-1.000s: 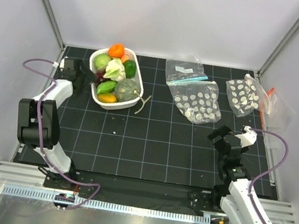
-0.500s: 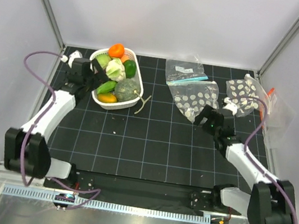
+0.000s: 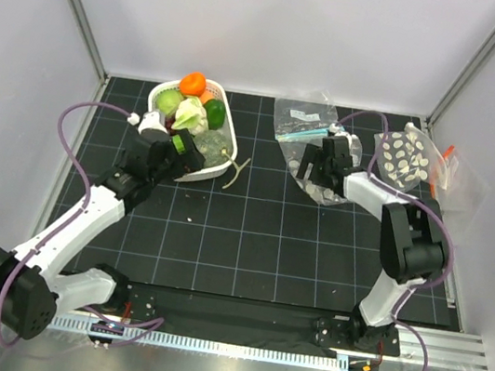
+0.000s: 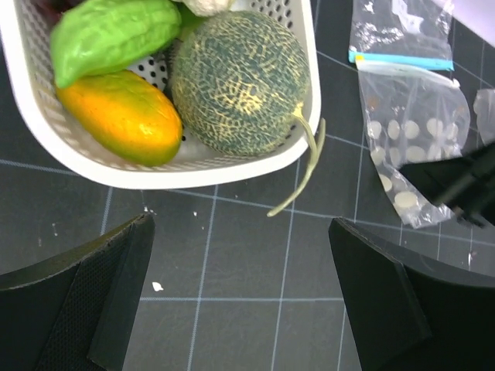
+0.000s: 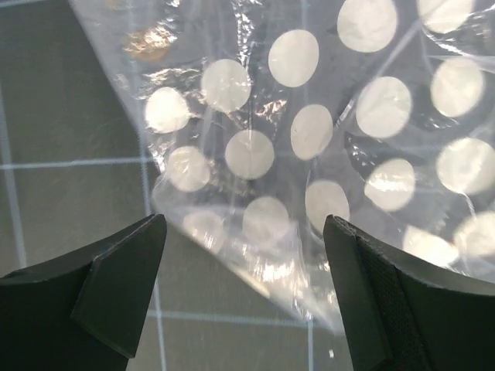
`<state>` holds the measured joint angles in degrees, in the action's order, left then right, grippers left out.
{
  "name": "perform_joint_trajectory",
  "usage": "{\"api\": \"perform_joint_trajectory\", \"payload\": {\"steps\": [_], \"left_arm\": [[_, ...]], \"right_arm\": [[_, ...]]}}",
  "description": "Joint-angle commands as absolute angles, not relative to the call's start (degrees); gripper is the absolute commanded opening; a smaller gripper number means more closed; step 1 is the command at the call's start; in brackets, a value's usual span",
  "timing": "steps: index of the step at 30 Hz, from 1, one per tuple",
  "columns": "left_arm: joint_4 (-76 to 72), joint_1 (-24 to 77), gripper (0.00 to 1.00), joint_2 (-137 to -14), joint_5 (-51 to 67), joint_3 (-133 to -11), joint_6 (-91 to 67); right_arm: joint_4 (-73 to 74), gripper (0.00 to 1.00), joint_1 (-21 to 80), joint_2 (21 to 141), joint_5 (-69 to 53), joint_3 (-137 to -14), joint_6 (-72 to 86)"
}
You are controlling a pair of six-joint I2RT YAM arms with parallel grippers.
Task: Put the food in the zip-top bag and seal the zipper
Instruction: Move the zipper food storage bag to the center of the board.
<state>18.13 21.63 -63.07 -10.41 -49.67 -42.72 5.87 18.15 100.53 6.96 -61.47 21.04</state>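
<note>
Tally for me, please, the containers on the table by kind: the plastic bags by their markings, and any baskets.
Clear bags printed with white ovals: 2, the middle bag and the one to its right
Clear bag with a teal strip: 1
White basket: 1
Total: 4

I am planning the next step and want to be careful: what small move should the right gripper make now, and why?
Probably lower straight down and close on the bag. The right gripper is open and empty, and the bag's near edge lies flat directly between its fingers, so a short descent should be enough to catch the plastic.
</note>
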Motion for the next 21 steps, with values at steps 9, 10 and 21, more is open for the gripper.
{"api": "perform_joint_trajectory", "payload": {"steps": [9, 10, 21], "left_arm": [[9.23, 29.70, 1.00, -61.78, -9.14, -45.62, -38.15], [8.10, 30.06, 1.00, -61.87, -9.05, -45.18, -37.54], [-1.13, 32.78, 1.00, -64.69, -4.49, -41.76, -31.29]], "right_arm": [[3.17, 0.07, 25.65, 97.05, -3.76, -53.55, 12.67], [2.90, 0.07, 29.32, 91.64, -4.30, -51.44, 11.87], [17.82, 0.79, 35.51, 61.89, 11.14, -34.01, 24.59]]}}
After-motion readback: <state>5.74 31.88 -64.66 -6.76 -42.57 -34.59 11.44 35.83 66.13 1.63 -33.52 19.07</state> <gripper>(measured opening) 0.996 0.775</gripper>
